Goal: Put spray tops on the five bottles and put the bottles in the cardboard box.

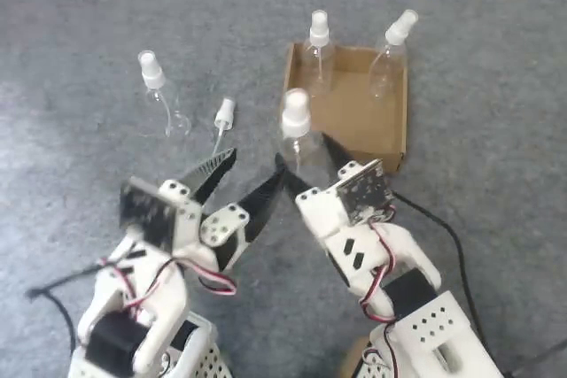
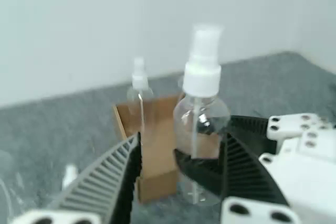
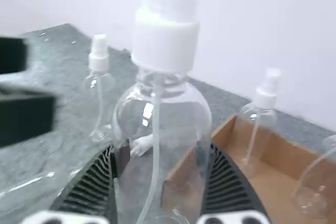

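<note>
While clamped upright in right gripper (image 1: 301, 150), close to the cardboard box (image 1: 363, 121) corner — capped bottle (image 1: 296, 117) — left gripper (image 1: 257, 164) alongside, jaws spread well apart.

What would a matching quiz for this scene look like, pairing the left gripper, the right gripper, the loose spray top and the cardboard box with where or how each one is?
Column one:
1. left gripper
2. right gripper
3. loose spray top
4. cardboard box

Column two:
A. has two capped bottles standing in it
B. open, holding nothing
C. lying on the carpet, on no bottle
D. shut on a capped bottle

Pairs: 1-B, 2-D, 3-C, 4-A.
</note>
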